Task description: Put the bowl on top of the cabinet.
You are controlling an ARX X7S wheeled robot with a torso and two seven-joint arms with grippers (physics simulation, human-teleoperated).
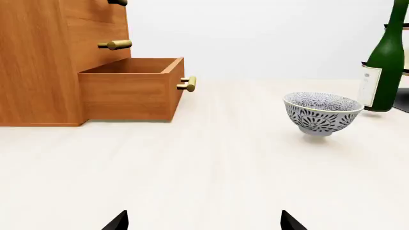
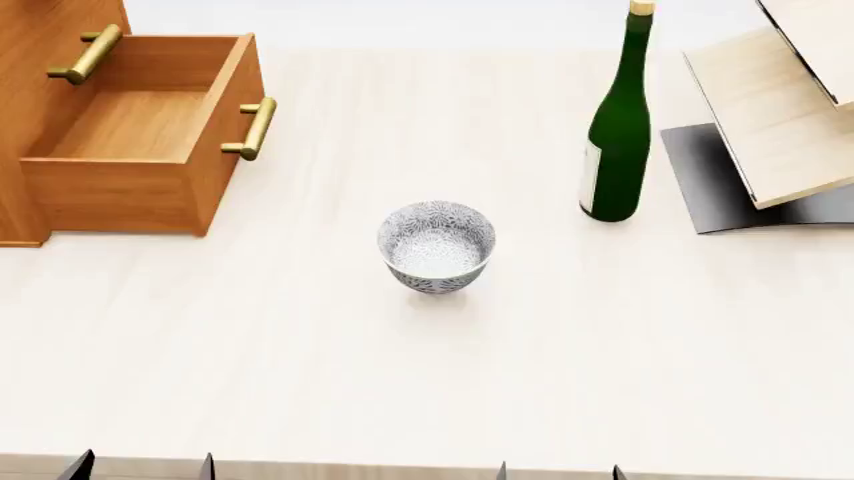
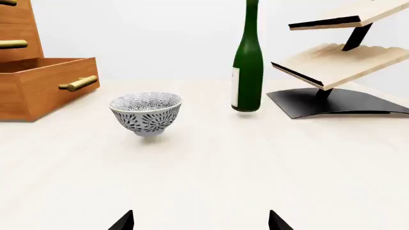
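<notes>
The speckled white-grey bowl (image 2: 437,246) stands upright on the pale table, near its middle; the left wrist view has the bowl (image 1: 322,113) and so does the right wrist view, bowl (image 3: 146,113). The orange-brown cabinet (image 2: 34,120) sits at the far left with its lowest drawer (image 2: 147,130) pulled out; its top is out of view. My left gripper (image 2: 140,468) and right gripper (image 2: 558,472) hover at the table's near edge, both open and empty, well short of the bowl. Only their black fingertips (image 1: 118,221) (image 3: 124,221) show.
A tall green bottle (image 2: 618,130) stands right of and behind the bowl. A pale slanted wooden rack (image 2: 781,110) on a dark grey base occupies the far right. Brass bar handles (image 2: 254,128) stick out from the drawer fronts.
</notes>
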